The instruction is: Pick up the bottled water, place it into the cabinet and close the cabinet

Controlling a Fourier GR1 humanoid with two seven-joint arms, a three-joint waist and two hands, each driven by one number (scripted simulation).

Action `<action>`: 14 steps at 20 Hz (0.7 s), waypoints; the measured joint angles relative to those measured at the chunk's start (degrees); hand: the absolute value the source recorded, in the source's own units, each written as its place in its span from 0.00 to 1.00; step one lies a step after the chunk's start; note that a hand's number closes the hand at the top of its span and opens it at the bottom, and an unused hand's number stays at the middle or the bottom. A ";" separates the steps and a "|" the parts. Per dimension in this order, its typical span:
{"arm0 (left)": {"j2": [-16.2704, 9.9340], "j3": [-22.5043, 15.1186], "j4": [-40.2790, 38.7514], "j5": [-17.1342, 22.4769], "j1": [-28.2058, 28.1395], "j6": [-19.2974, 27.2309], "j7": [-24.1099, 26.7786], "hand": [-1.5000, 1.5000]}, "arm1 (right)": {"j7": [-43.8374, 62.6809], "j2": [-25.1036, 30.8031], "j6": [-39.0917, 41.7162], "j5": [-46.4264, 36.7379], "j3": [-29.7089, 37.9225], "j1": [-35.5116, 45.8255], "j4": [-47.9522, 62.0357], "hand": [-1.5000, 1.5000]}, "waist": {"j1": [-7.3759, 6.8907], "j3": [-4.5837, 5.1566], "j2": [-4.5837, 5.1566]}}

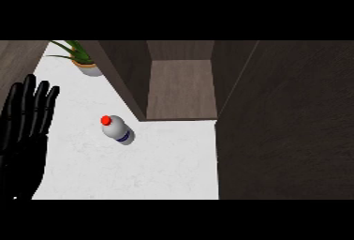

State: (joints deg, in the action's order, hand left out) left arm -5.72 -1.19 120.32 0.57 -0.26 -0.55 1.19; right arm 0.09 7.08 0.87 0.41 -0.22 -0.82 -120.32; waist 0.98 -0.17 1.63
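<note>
The bottled water (117,130) stands on the white counter (159,164), just near-left of the open cabinet (181,89). The left hand (26,117) rests spread at the left edge. A good pick likely wraps the body below the red cap (106,120), keeping it upright.

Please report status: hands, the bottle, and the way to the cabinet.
Left hand open, resting at left edge; right hand not in view. Water bottle on the counter, untouched. Cabinet open, nothing blocking.
</note>
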 measured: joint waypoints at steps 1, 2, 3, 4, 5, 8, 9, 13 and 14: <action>0.10 -0.52 -0.16 -0.05 0.25 -0.31 -0.26 0.00 | -0.76 -0.03 0.30 0.15 0.33 -0.28 0.63 0.00 | -0.18 0.04 -0.36; 0.70 -1.92 -0.85 -0.97 0.80 -0.24 0.04 0.00 | -1.14 0.06 0.65 0.06 0.28 -1.20 0.05 0.00 | -0.25 0.06 -0.64; 0.92 -2.69 -1.44 -1.36 2.31 -0.27 -0.55 0.00 | -1.09 -0.03 0.70 -0.25 0.04 -1.70 -0.49 0.00 | -0.30 0.08 -0.87; 1.32 -3.93 -2.21 -1.84 3.64 -0.43 -0.70 0.00 | -1.31 0.01 0.96 -0.46 -0.30 -2.61 -1.70 0.00 | -0.22 0.09 -1.04; 1.44 -4.81 -2.15 -1.91 5.22 -0.68 -1.82 0.00 | -2.33 0.19 1.45 -0.42 -0.21 -3.77 -2.47 0.00 | -0.16 0.10 -1.20; 3.16 -6.78 -5.38 2.19 4.22 0.59 -5.02 0.00 | 0.59 -2.24 2.06 3.72 -2.40 -6.09 -2.91 0.00 | -0.04 0.13 -1.12; 3.70 -7.28 -6.23 4.20 3.79 1.70 -7.00 0.00 | 1.99 -3.16 2.33 5.62 -3.32 -6.89 -2.77 0.00 | 0.04 0.13 -1.14; 4.94 -9.74 -5.68 8.83 0.97 5.16 -13.51 0.00 | 6.74 -4.93 3.06 11.52 -5.69 -12.19 -5.90 0.00 | -0.14 0.14 -1.57; 5.10 -10.28 -5.95 9.30 0.13 5.50 -13.78 0.00 | 7.73 -5.23 3.00 12.15 -6.45 -13.59 -7.14 0.00 | -0.22 0.15 -1.62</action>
State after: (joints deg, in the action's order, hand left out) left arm -0.62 -11.48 114.37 9.87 -0.13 4.96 -12.60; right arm 7.82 1.85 3.87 12.56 -6.67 -14.41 -127.46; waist 0.76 -0.02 0.01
